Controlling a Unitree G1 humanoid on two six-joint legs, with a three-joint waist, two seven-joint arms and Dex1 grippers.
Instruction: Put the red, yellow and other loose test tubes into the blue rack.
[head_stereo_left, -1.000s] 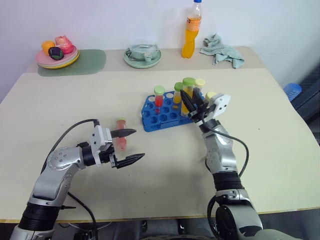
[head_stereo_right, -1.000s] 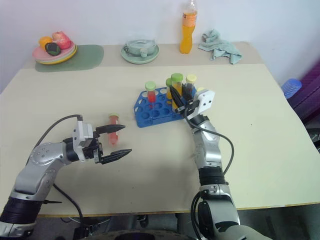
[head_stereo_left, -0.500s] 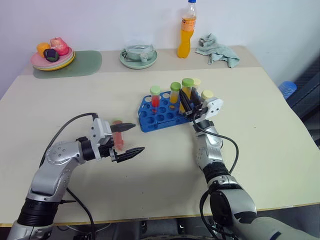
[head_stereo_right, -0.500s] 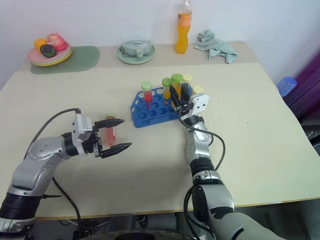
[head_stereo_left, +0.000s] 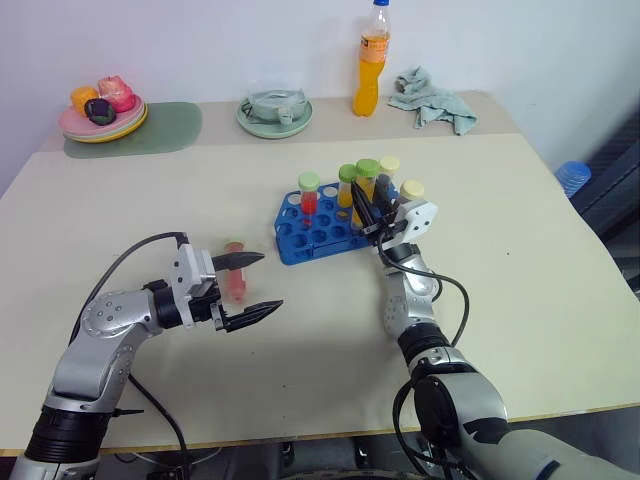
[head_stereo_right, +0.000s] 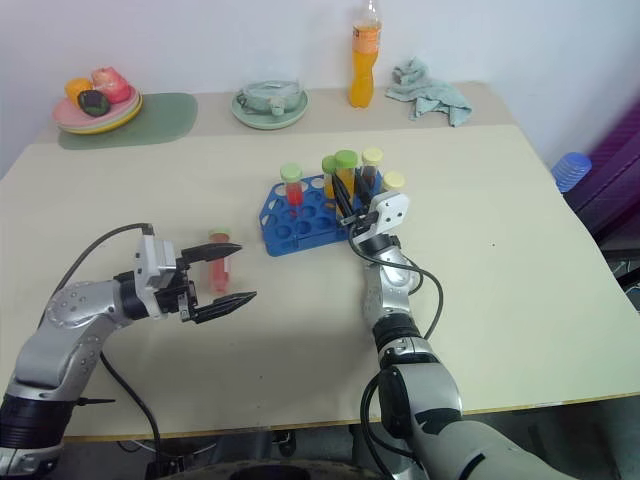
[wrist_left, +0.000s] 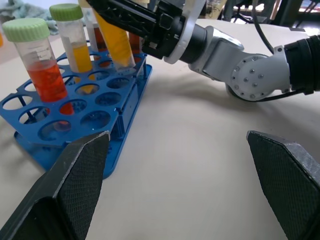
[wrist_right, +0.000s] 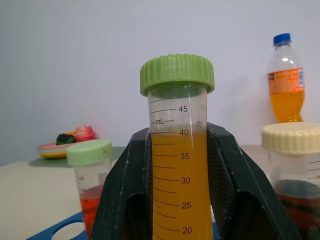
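The blue rack (head_stereo_left: 322, 228) stands mid-table with several capped tubes upright in it: one red (head_stereo_left: 310, 195), some yellow, two dark. My right gripper (wrist_right: 178, 131) is shut on a yellow tube with a green cap (wrist_right: 177, 170). It holds the tube tilted over the rack's near right corner (wrist_left: 131, 75), and the tube's lower end reaches down among the holes. A loose red tube (head_stereo_left: 236, 280) lies on the table left of the rack. My left gripper (head_stereo_left: 250, 284) is open beside it, one finger across it and the other below its lower end as seen from the head.
At the back stand an orange drink bottle (head_stereo_left: 372, 60), a crumpled cloth (head_stereo_left: 432, 100), a plate with a cup (head_stereo_left: 273, 112) and a fruit plate (head_stereo_left: 100, 108) on a green mat. A black cable (head_stereo_left: 130, 262) loops off my left arm.
The head view has shifted a little. My right gripper with the yellow tube has edged slightly towards the rack as that arm's elbow sank. My left gripper stays open in place.
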